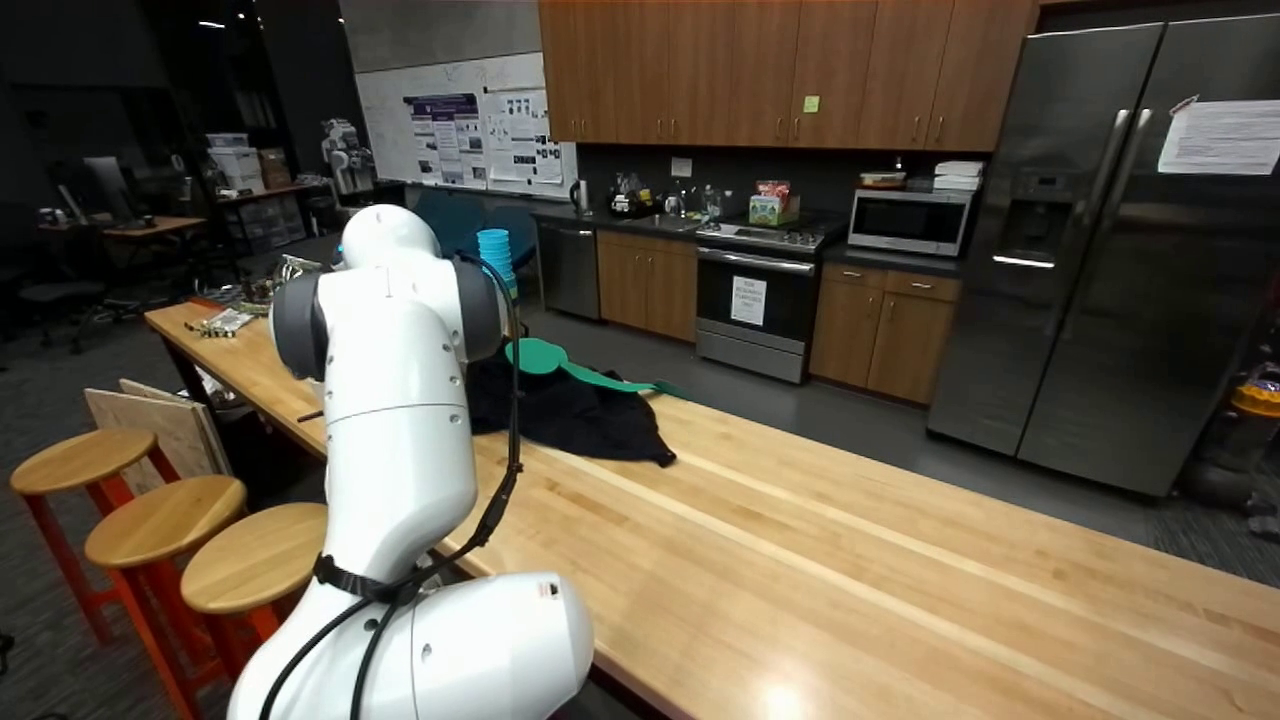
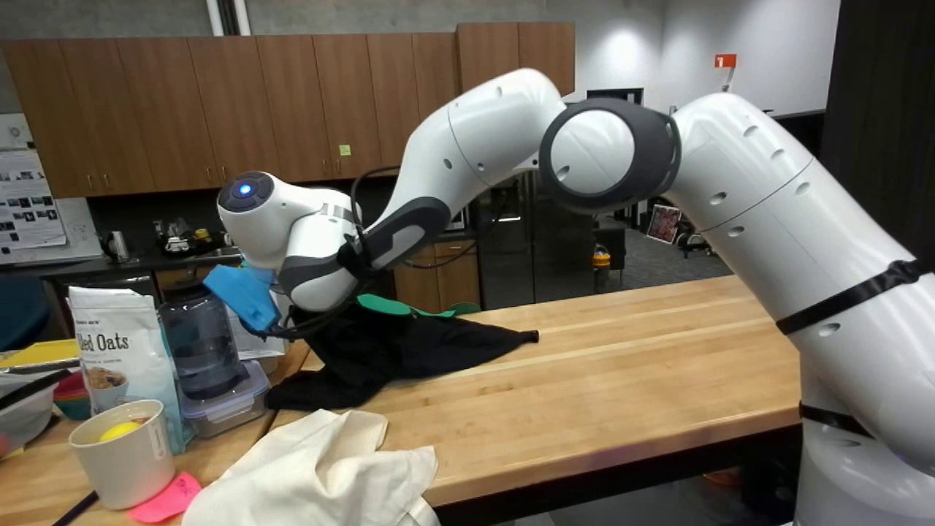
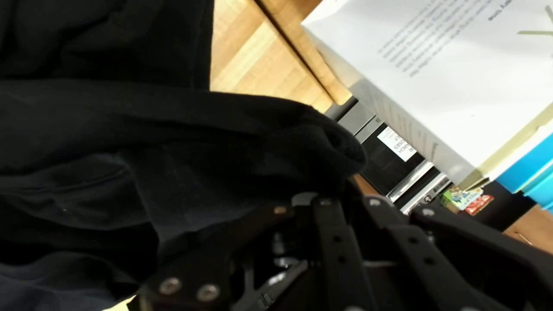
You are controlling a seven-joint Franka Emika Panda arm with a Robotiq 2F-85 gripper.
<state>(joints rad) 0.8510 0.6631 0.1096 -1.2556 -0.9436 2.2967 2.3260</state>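
Table: stretches pale and wooden before the kitchen cabinets.
Gripper: clenched on a bunched edge of the cloth.
Cloth: lies black and rumpled on the table, with a green piece on top.
Jug: seems to stand on a lidded box, showing its contents too dimly to tell.
Oats bag: stands upright beside the jug.
Mug: holds something yellow.
Blue cups: rise in a nested stack.

Black cloth: rumpled on wooden table
Green piece: overlapping cloth
White arm: bent
Stools: three, beside table
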